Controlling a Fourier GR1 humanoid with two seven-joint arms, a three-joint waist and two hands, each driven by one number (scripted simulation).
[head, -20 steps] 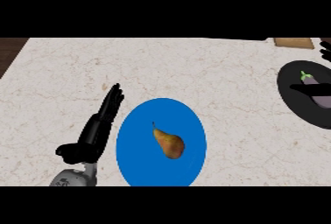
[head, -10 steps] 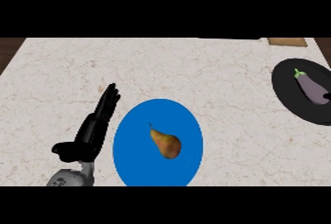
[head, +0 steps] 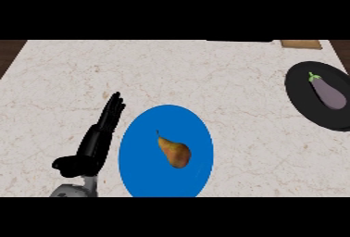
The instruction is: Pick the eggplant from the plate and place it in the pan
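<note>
A purple eggplant point(head: 329, 93) with a green stem lies in the black pan point(head: 304, 95) at the right edge of the head view. On the blue plate point(head: 140, 152) in the lower middle lies a brown-yellow pear point(head: 173, 152). My left hand point(head: 96, 141) rests open just left of the plate, fingers straight and pointing away, holding nothing. My right hand does not show.
The counter top point(head: 171, 74) is pale marble. A wooden board's corner point(head: 301, 44) shows at the far right edge. Dark floor borders the counter at the far left point(head: 8, 53).
The view has shifted, so the plate, pear and pan sit further left in the picture and more of the pan and eggplant shows. The left hand keeps its place beside the plate.
</note>
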